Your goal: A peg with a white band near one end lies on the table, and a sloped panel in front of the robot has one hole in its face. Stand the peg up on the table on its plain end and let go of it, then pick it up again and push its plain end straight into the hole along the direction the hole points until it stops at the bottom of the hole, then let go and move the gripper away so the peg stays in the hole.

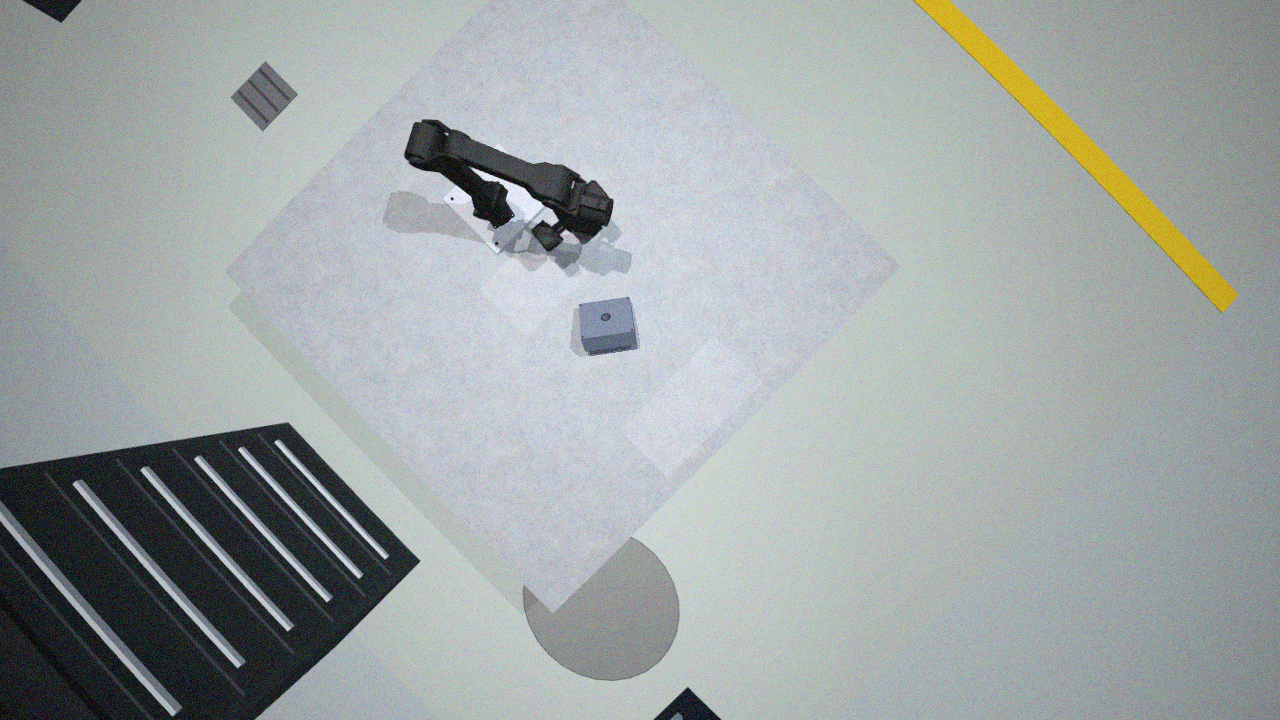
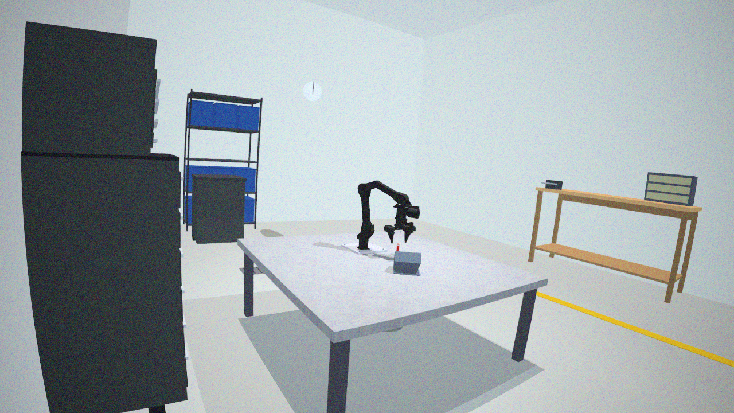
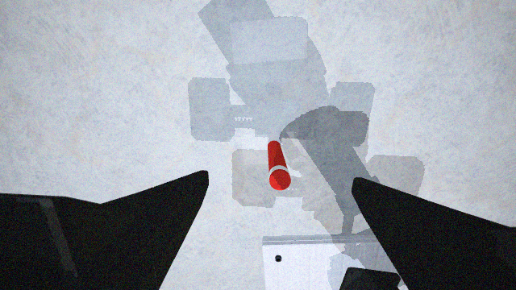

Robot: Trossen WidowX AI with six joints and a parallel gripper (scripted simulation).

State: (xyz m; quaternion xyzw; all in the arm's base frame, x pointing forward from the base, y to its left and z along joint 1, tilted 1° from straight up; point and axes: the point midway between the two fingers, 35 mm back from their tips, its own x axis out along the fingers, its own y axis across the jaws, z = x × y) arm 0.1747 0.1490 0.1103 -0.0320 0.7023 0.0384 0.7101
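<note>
The red peg (image 2: 397, 247) (image 3: 277, 155) stands upright on the table, with its white band near the top end. In the top view it is hidden under the arm. My gripper (image 2: 399, 241) (image 3: 279, 180) is open and empty, pointing down above the peg. In the wrist view the peg's top lies between the two fingertips, touching neither. The blue-grey sloped panel (image 1: 608, 340) (image 2: 406, 264) stands on the table beyond the peg. Its hole (image 1: 605, 317) shows in its upper face in the top view, with nothing in it. The panel is outside the wrist view.
The table (image 1: 429, 358) (image 2: 328, 287) carries the arm's white base plate (image 1: 460, 198) (image 3: 298, 262), which lies near the peg. The arm's shadows fall across the table around the peg. Shelving (image 2: 223, 128), a dark cabinet (image 2: 92, 246) and a wooden bench (image 2: 605, 200) stand away from the table.
</note>
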